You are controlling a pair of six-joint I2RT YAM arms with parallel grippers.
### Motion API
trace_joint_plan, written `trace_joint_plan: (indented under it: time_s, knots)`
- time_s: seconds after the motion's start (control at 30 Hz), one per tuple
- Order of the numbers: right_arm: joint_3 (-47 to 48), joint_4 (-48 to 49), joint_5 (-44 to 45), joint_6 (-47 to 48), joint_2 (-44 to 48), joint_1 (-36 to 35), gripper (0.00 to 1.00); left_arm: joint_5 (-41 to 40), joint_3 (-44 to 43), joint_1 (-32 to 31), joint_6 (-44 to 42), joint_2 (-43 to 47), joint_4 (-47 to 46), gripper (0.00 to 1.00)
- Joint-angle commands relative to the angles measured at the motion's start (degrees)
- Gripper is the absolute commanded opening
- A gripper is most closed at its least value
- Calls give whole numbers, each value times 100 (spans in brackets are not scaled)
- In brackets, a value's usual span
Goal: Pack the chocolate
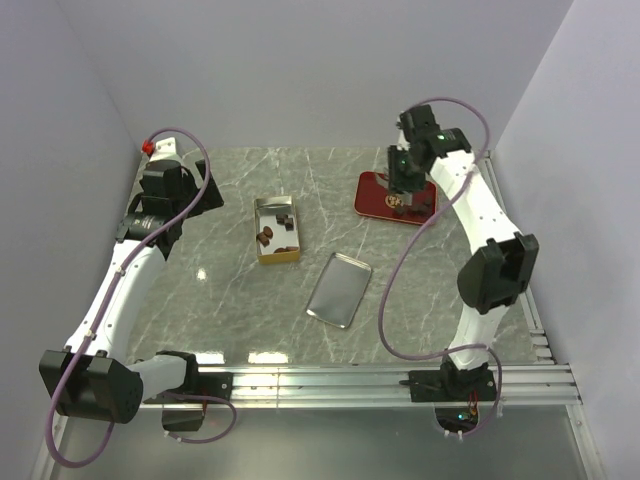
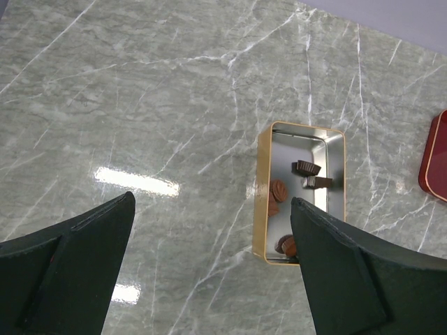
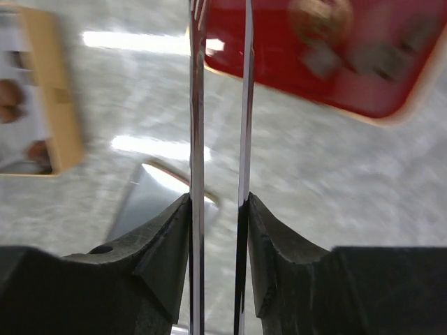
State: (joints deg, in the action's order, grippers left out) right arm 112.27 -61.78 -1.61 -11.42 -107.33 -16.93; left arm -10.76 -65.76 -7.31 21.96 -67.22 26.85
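blades of the right tool (image 3: pixel 219 21) stand close and parallel with a thin gap. their tips run off the top of the wrist view, so i cannot tell whether a piece is pinched there. it hangs over the red tray (image 3: pixel 279 63), and that view is smeared.

the left tool (image 2: pixel 213 202) is spread wide and holds nothing, above the counter (image 2: pixel 140 84) near the gold tin (image 2: pixel 262 181).

risks, as i judge them: such thin blades give a small lump little to sit on, so a piece could twist out and drop on the counter short of the tin. the lid (image 1: pixel 340 290) lies between tray and tin and could catch a falling piece. a low pass could also shove the tray.

count: two tools, one tin, one lid, one tray. the chocolate (image 2: pixel 279 190) in the tin comes to six pieces, one partly hidden. a few more sit on the tray, too blurred to number.
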Motion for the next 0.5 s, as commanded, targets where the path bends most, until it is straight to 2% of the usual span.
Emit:
trace_joint_plan:
  time_s: [0.0, 0.3, 0.47]
  knots:
    - [-485, 35, 441, 96, 616, 198, 42, 22, 72, 19, 37, 122, -189, 100]
    - [-1145, 8, 714, -299, 863, 225, 42, 154, 45, 10, 90, 16, -224, 100]
    - [-1207, -89, 908, -396, 828, 260, 43, 154, 63, -7, 90, 25, -224, 99]
